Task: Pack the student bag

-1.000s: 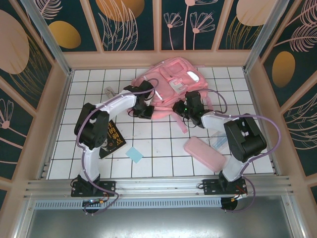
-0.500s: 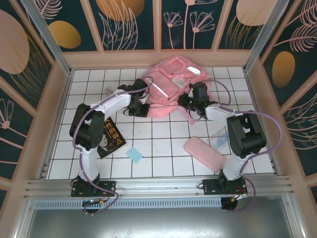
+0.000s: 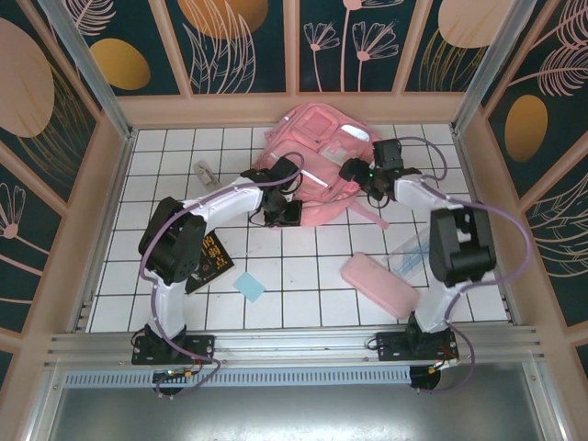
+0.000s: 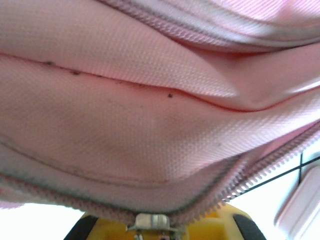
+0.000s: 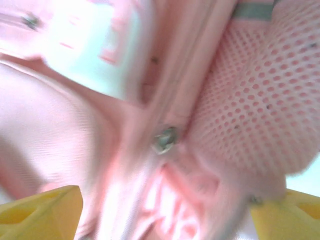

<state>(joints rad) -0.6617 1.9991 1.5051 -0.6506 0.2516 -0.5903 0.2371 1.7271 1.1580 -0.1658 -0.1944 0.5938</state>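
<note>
When viewed from above, left to right: book [image 3: 209, 257] and blue note [image 3: 248, 288] on table [image 3: 303, 303], near left; left gripper [image 3: 283, 209] at near-left edge of bag [image 3: 317, 147]; bag at far middle, pockets up, long axis roughly near to far, leaning right; right gripper [image 3: 356, 171] against its right side; case [image 3: 379, 285] near right. Cannot tell which end is the top. Closer, from left wrist: clamped on zip edge, teeth and a metal pull at the fingers. From right wrist, blurred: released, fingers wide apart, mesh and a stud ahead.
</note>
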